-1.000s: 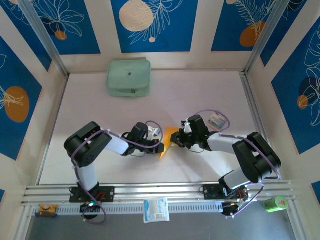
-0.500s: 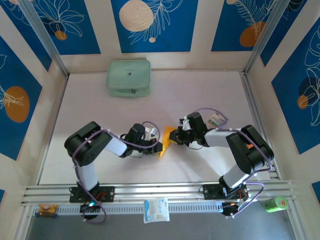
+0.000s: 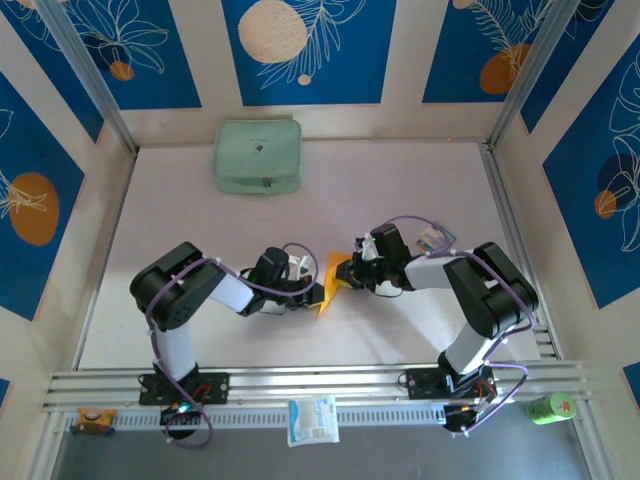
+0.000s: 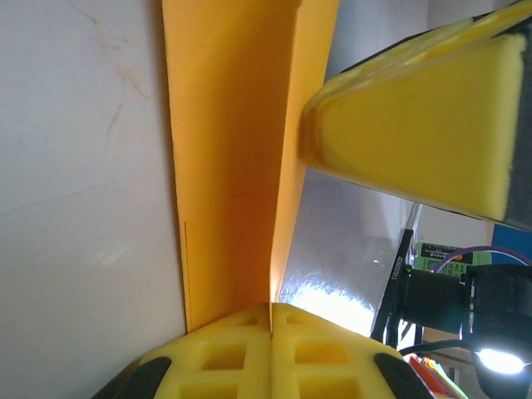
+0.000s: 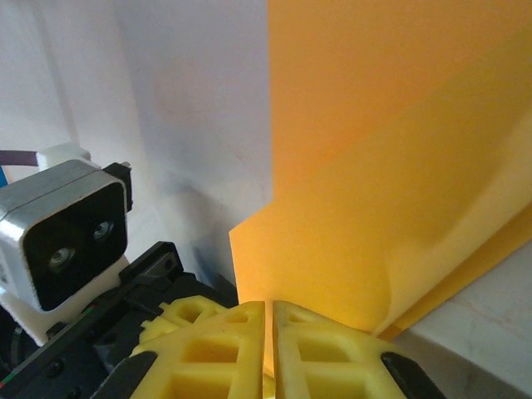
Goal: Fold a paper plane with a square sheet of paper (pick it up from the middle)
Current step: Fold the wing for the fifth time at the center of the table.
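Both claws are at the same item, but only the left one is clamped on it.

1. The square sheet of paper point(image 3: 333, 280), orange-yellow, is at the middle of the table point(image 3: 400, 190) from left to right and somewhat closer to the near edge than to the far edge. From the top camera it presents as a narrow strip with a small triangular flap on its right side. It is already partly folded. The left wrist view point(image 4: 229, 158) shows a straight crease running lengthwise with one layer lapped over another. Whether its lower edge touches the table cannot be determined.

2. The left gripper point(image 3: 318, 290) reaches in from the left. In its own wrist view point(image 4: 271, 309) the two yellow fingers are pressed together with the paper's edge pinched in the seam between them.

3. The right gripper point(image 3: 347, 274) reaches in from the right and faces the left one. In its own wrist view point(image 5: 269, 306) the fingers are still slightly apart, with the paper point(image 5: 374, 150) rising out of the gap.

4. The two grippers stand just beside each other, with the paper between them.

5. A pale green zipped pouch point(image 3: 257, 156) lies near the far edge, left of centre and well apart from the paper. A small multicoloured card point(image 3: 433, 240) lies beside the right forearm. A white-and-blue packet point(image 3: 313, 419) rests on the rail along the near edge.
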`<state>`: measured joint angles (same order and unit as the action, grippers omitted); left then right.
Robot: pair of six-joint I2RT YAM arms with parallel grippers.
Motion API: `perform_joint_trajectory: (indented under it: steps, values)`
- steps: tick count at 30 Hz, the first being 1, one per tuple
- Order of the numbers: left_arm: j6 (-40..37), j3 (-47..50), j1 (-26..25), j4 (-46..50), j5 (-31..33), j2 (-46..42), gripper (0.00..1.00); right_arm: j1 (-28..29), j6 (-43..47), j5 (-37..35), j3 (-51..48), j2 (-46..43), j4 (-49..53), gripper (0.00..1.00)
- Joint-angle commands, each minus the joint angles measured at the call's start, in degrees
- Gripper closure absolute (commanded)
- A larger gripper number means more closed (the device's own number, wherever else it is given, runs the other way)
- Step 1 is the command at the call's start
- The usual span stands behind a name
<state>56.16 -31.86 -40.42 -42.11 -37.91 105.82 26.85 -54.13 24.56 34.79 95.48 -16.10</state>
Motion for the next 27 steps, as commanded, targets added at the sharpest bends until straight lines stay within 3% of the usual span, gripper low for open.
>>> perform_joint_trajectory:
  steps: [1, 27]
  values:
    - [0.03, 2.06, 1.31, 6.74, 4.24, 0.09, 1.00, -0.40, 0.94, 1.68, 1.21, 1.55, -0.82, 0.88]
    - [-0.30, 2.49, 1.49, 11.06, 7.05, -1.82, 1.00, -0.65, 0.55, 1.64, 2.57, 3.40, -0.15, 0.88]
